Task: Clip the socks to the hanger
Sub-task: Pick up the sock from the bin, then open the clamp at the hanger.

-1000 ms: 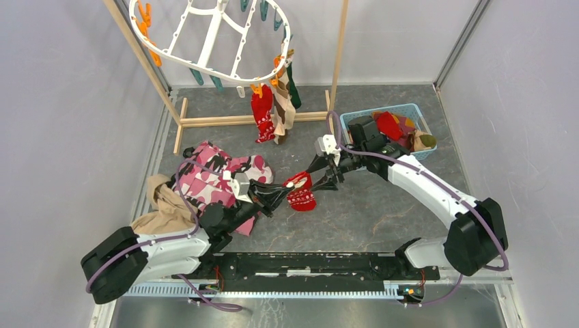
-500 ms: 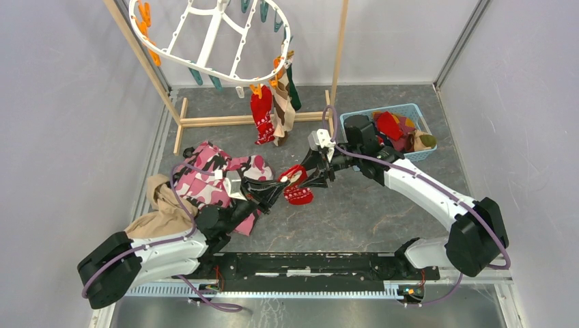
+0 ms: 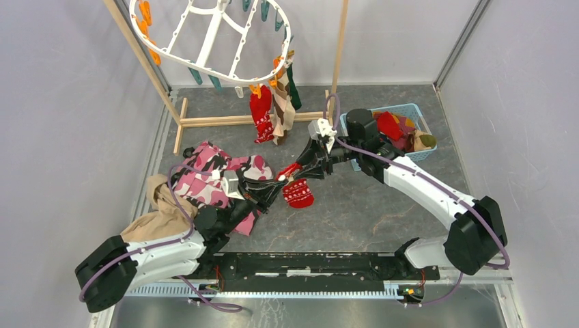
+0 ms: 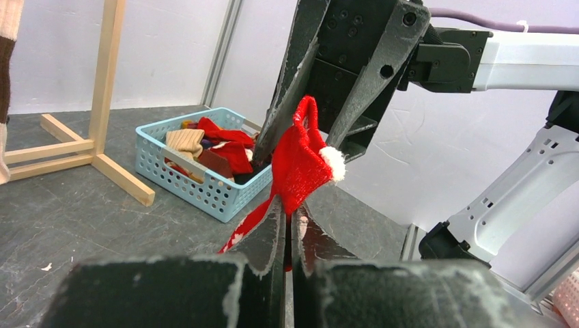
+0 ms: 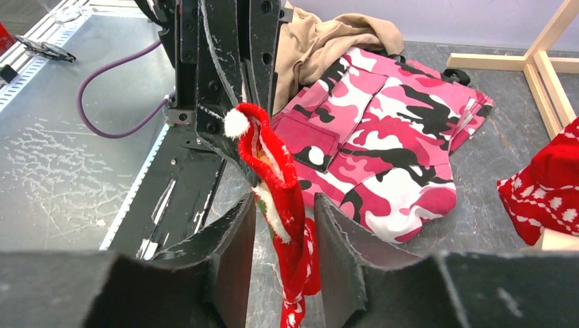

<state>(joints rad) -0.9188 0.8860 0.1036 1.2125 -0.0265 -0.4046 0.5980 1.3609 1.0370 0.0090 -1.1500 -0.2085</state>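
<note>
- Top external view: the left claw (image 3: 276, 183) and the right claw (image 3: 292, 169) meet over the middle of the counter (image 3: 369, 212), both at one red sock (image 3: 298, 193) with a white pattern.
- Left wrist view: the left claw is clenched on the red sock, its fingers pressed together on the fabric below the cuff. The cuff stands up with a white pompom at its edge.
- Right wrist view: the right claw is closing, with one finger on each side of the cuff and gaps showing.
- The hanger (image 3: 212, 41) hangs at the far left. A hung red sock (image 3: 261, 113), a tan sock (image 3: 280, 117) and a dark green sock (image 3: 293, 85) are clipped along its near right rim.
- A blue basket (image 3: 356, 120) at the far right holds more socks.
- A pink camouflage garment (image 3: 212, 174) and a tan cloth (image 3: 160, 205) lie on the left.
</note>
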